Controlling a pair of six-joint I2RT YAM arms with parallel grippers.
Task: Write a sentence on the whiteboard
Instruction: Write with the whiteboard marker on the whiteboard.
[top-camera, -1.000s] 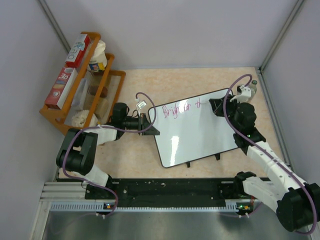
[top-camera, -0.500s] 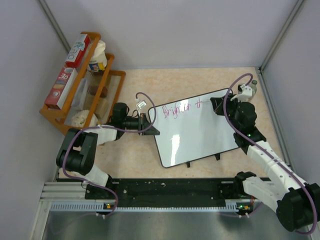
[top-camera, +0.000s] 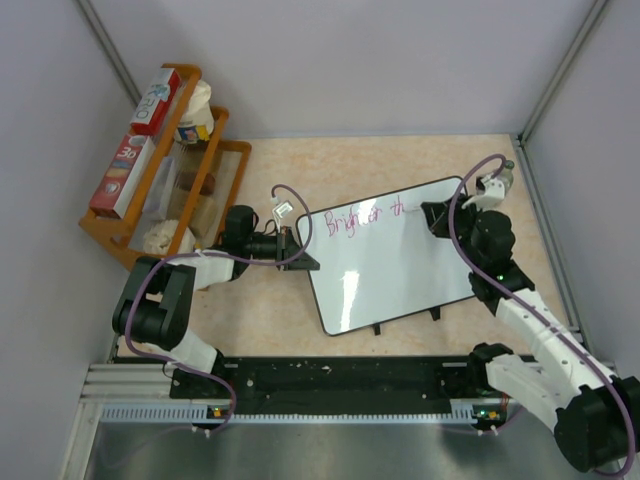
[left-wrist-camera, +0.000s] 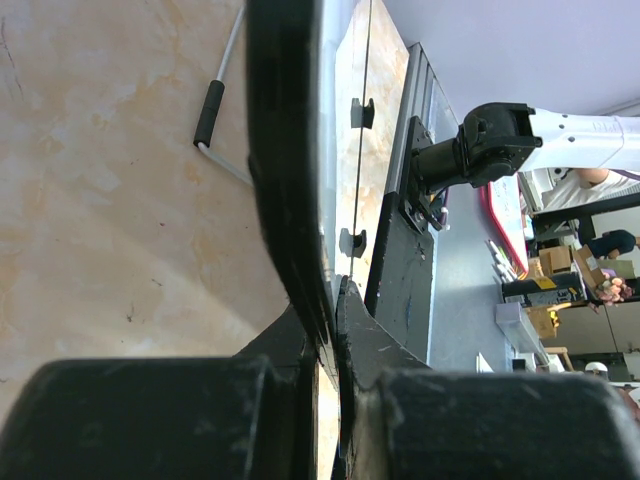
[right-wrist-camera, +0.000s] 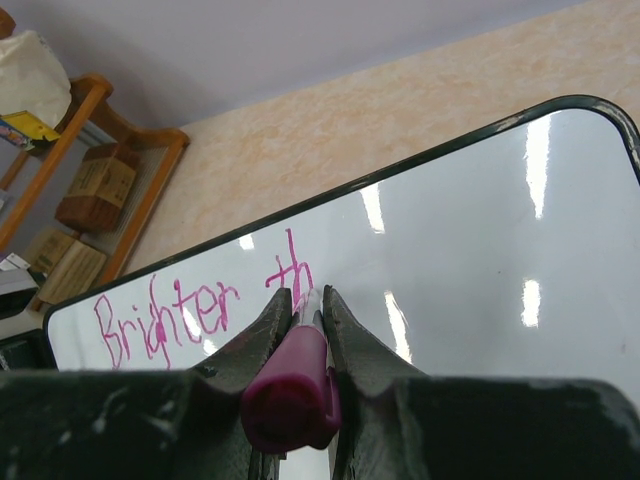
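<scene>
**A:** Where is the whiteboard (top-camera: 400, 270)?

**B:** Propped at a tilt on the beige surface (top-camera: 380, 160), right of middle and turned askew, so its far right corner points at the back wall. A wooden rack (top-camera: 150, 200) of boxes stands at the far left, well apart from it.

**A:** And the left hand (left-wrist-camera: 335, 320)?

**B:** Clamped on the board's left edge. The left wrist view shows the thin black frame pinched between the two fingers, one on each face. From above, that arm reaches in from the left, level with the board's upper left corner.

**A:** The right hand (right-wrist-camera: 305, 300)?

**B:** Closed around a magenta marker (right-wrist-camera: 295, 385), one finger on either side of the barrel. It sits over the far long edge, right of middle. The tip is at the foot of the last letter (it looks to be touching, though the fingers crowd it).

**A:** How much of the sentence (right-wrist-camera: 200, 305) is there?

**B:** One line of pink handwriting along the far edge, starting near the left corner. It reads "Brighter", then a gap, then "th". The board to the right of the marker is bare and glossy, with ceiling lights reflected in it.
</scene>
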